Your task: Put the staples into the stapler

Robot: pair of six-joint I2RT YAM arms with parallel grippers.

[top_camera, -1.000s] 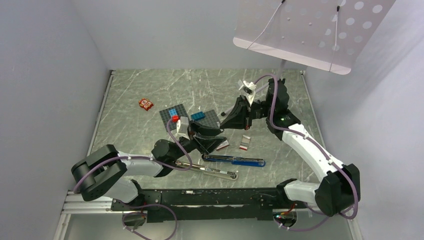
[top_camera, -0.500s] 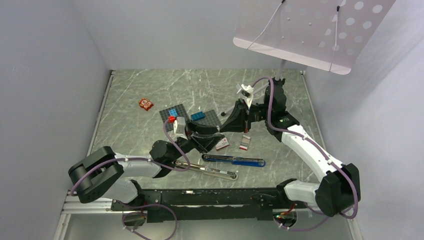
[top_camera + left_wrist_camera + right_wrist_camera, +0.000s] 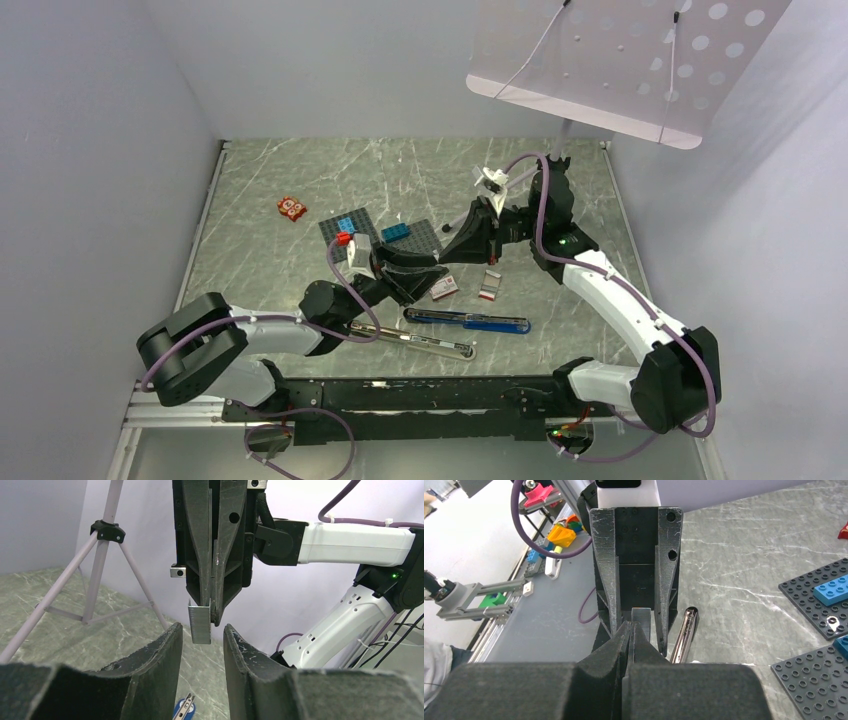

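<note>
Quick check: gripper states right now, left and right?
Left gripper: open, jaws either side of the staple strip, not clamped on it.
Right gripper: closed, holding the staple strip.

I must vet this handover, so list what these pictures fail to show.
Top view: the strip, hidden where the right tool meets the left tool.
Top view: whether the stapler is already loaded; too small.
Left wrist: most of the stapler, cut off by the bottom edge and the left tool.
Right wrist: the strip's near end, behind the right tool.
</note>
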